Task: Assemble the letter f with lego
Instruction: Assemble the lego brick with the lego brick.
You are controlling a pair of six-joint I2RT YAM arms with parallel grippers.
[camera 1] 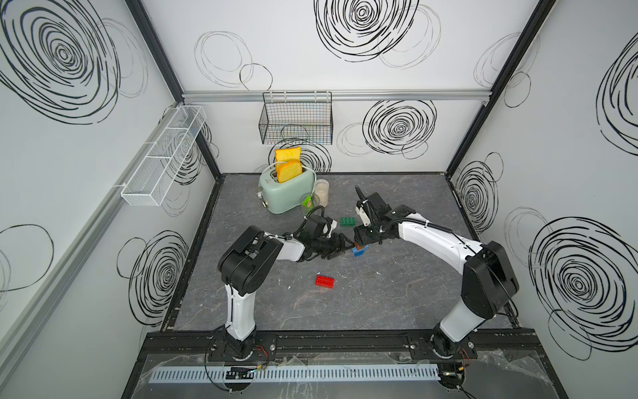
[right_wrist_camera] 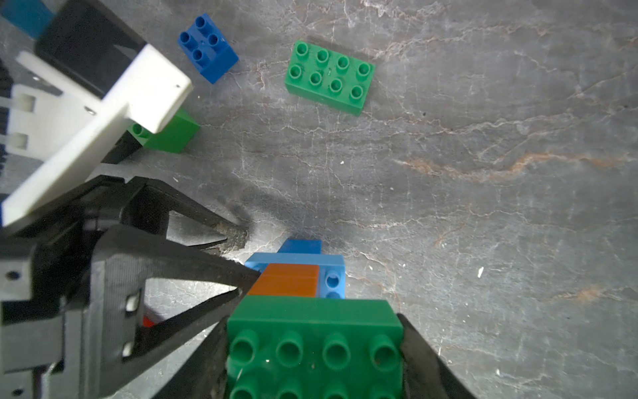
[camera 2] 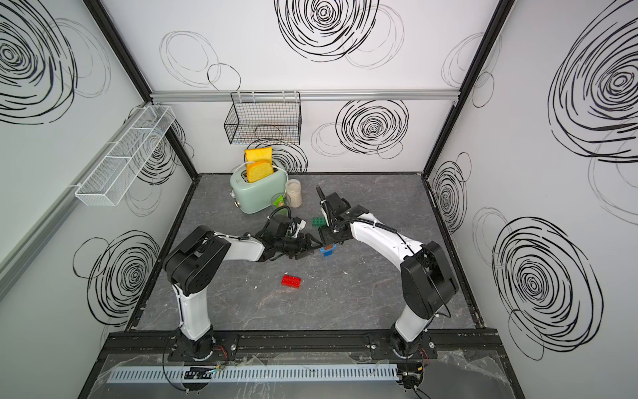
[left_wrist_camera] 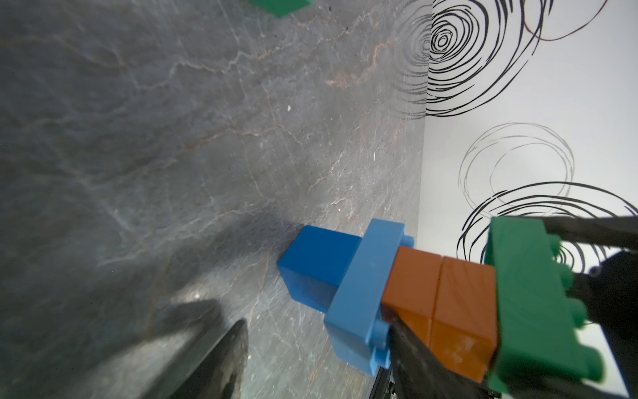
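Snugly, right end effector (right_wrist_camera: 312, 321) around lego (right_wrist_camera: 314, 355)

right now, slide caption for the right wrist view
Right gripper clamps the green brick topping the lego tower; open left gripper rests a finger against the orange layer.

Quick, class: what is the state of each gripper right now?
Left gripper: open, holding nothing, one fingertip at the orange bricks.
Right gripper: shut on the green brick above them.
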